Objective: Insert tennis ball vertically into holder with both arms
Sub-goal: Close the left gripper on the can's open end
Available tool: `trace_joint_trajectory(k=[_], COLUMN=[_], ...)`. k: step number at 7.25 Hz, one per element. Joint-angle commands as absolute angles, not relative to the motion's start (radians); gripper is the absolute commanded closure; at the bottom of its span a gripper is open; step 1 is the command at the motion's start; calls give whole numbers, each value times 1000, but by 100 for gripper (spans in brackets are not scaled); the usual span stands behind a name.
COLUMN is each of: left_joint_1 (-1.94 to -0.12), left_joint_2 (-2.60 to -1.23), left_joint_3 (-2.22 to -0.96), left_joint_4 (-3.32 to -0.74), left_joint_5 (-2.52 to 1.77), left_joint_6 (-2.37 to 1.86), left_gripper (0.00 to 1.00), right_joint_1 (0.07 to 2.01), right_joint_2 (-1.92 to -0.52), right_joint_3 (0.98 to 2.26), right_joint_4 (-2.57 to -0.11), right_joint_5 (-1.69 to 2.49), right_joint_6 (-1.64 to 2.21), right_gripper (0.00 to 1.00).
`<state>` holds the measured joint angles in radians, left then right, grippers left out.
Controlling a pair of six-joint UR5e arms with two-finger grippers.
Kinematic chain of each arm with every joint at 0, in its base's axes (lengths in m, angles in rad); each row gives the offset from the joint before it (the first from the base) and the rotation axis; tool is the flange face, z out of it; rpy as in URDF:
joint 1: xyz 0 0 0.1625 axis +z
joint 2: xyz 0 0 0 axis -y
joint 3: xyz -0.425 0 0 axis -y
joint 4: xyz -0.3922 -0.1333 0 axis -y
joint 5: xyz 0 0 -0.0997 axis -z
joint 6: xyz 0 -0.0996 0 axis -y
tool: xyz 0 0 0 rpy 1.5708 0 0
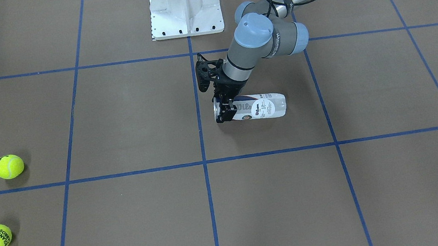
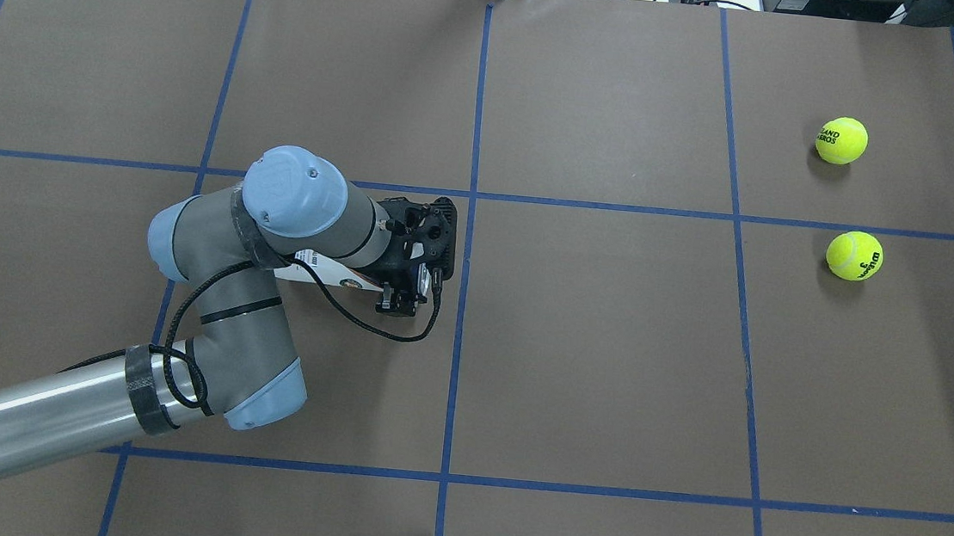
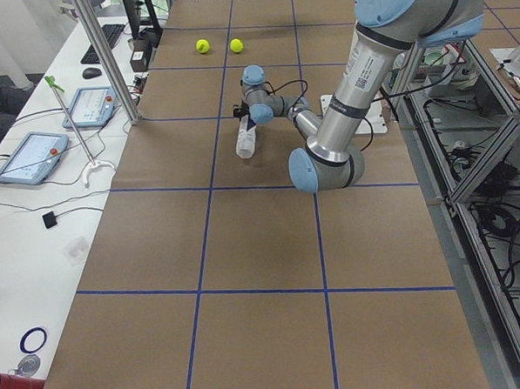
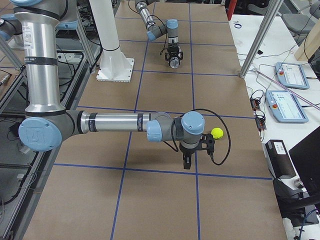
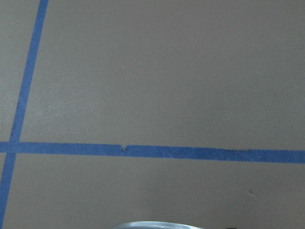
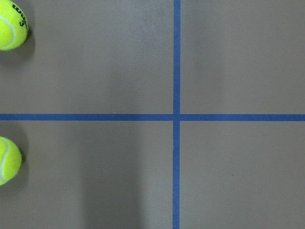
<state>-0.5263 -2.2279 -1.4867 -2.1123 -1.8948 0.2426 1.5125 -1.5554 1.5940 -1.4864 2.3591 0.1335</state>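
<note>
Holder (image 1: 260, 108) lies on its side on the desk (image 1: 130, 215), at about nine o'clock from the desk's centre in the overhead view, its open mouth turned toward the centre line. We see the left pincer (image 1: 224, 112) set over that mouth end, one finger on each side of the rim. Whether it already pinches the plastic we cannot tell. A grip there, we judge, is meant to tip the can upright so a ball can drop in from above. Two tennis balls (image 1: 8, 166) sit well apart from it, out toward two o'clock. The right pincer (image 4: 187, 161) hangs above the desk well off to the side of them both, placed, we judge, to fetch one. We see it only from the side, so we cannot tell whether it is spread or pressed together.
</note>
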Motion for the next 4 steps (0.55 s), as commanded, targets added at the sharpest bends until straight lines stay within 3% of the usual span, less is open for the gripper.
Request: trace_joint_trajectory(k=[1,4], left_joint_1=[-532,-534], left_joint_2=[-2227,-2237], left_joint_3=[-1589,-1617], left_joint_4=[-2118,-2444], left_joint_5=[-1896,-1777], left_joint_6=[183,-113], left_gripper=[41,46], right_joint_1=[1513,1513], right_joint_2=[-1555,-1555], right_joint_3=[1597,1598], right_joint_4=[-1486,-1486], right_joint_5=[2359,2359], right_joint_6=[133,133], right_gripper=[0,0])
